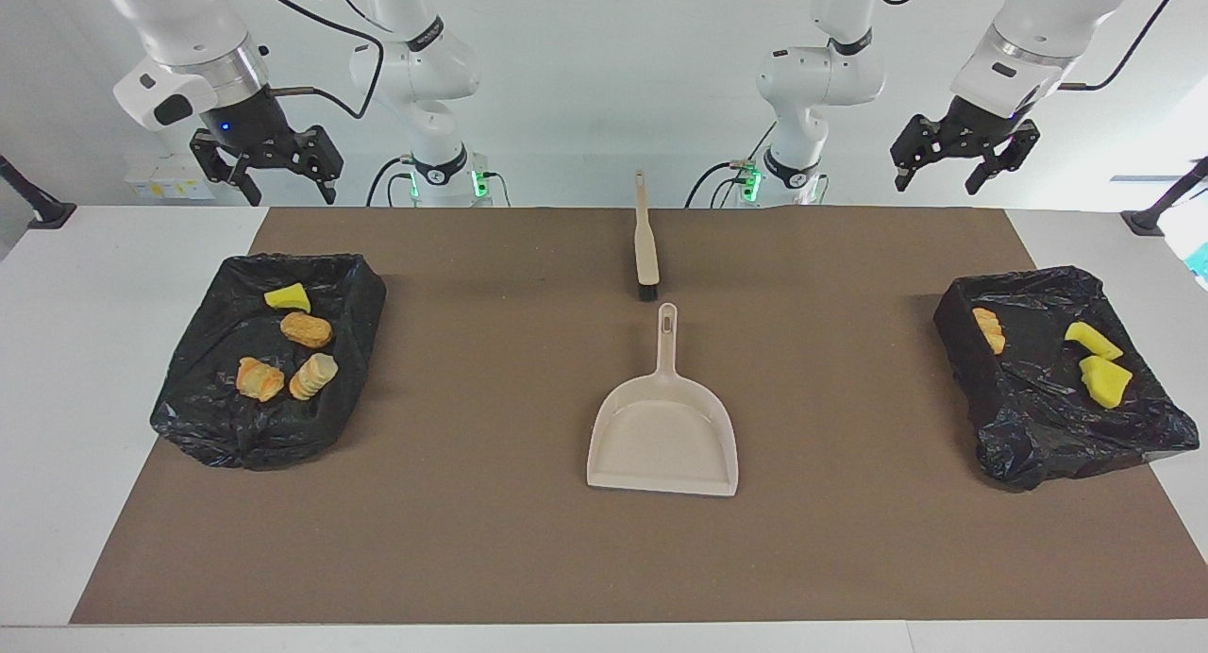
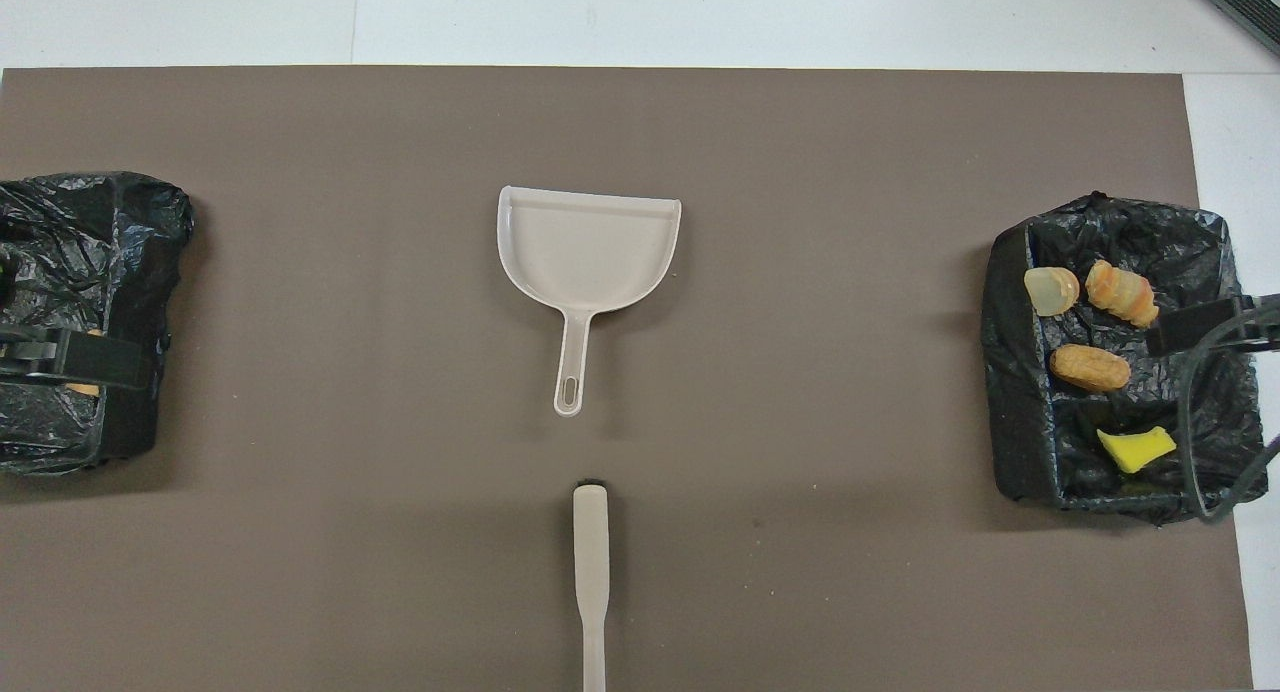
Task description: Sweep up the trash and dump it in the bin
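Black-lined bins [image 1: 354, 299]: two; trash [image 1: 307, 330]: four, three; left gripper [image 1: 964, 166], right gripper [image 1: 280, 179] wide.

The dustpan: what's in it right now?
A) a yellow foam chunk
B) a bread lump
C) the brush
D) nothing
D: the dustpan lies bare on the mat, while every piece of trash sits in the two black-lined bins.

The desk [image 1: 57, 351] is white, covered by a plain brown mat [image 1: 491, 398]. The dustpan [image 1: 662, 436] and brush [image 1: 645, 242] are beige, the brush's bristles black. Both bins [image 1: 217, 426] are lined in glossy black. The trash [image 1: 307, 329] is yellow, tan and orange.
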Tool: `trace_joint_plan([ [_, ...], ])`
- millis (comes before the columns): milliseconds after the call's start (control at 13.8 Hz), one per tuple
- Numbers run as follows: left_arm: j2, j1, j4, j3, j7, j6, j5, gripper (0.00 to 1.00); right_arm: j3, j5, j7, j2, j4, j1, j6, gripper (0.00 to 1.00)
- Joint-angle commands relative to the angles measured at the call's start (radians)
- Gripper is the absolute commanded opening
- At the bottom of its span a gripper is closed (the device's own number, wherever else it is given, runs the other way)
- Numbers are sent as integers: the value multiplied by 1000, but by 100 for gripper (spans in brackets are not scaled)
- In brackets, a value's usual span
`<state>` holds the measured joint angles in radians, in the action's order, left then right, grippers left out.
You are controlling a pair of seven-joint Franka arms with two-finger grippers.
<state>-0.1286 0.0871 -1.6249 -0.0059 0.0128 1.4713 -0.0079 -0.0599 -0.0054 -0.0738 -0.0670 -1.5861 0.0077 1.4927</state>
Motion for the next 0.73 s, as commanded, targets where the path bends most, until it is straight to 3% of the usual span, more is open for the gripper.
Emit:
trace_joint_plan([
  [0,61,-7,92,3,12,-23,17,100,-2,19,17,-24,-31,2,23,100],
  [653,90,-20,134,7,10,-34,16,100,-2,19,17,-24,-31,2,23,100],
])
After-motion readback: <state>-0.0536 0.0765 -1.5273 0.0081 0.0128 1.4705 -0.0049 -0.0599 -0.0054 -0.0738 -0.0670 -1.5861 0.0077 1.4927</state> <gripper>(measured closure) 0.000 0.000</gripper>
